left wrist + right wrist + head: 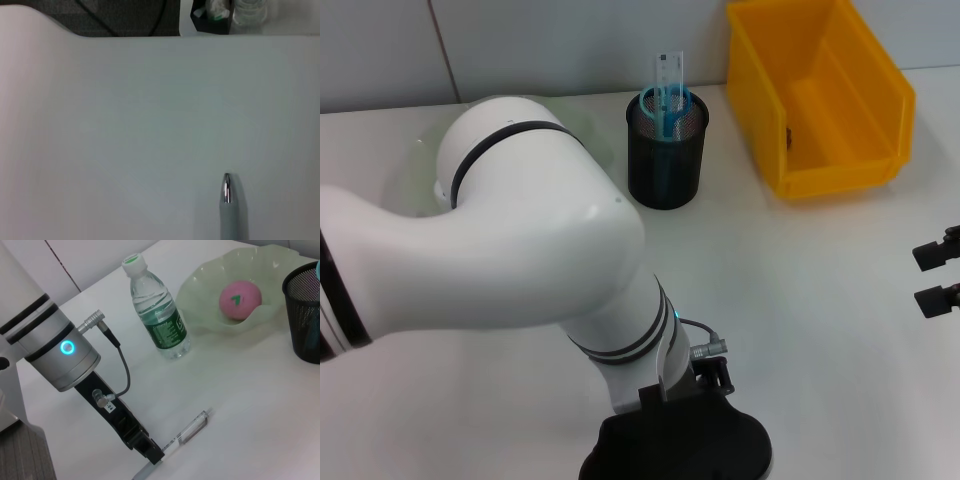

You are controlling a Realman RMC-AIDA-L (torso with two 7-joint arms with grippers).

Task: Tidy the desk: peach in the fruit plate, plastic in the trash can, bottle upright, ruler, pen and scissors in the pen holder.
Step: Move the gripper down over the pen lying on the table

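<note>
Fingers of left gripper [150, 452] prob. close around the pen [187, 432] middle; should lift level twd pen holder [666, 150].

The left arm [510, 250] is a thick, glossy white tube built of rounded segments, with thin black rings at the joints. Near the wrist a light grey band carries a small glowing blue ring light [66, 347]. A silver metal plug [93, 320] sticks out there, and a thin grey cable [123, 371] loops from it down to the black claw mount. The left claw [150, 452] is matte black with a small white label. The right claw [935, 272] shows as two black blocky tips.
</note>
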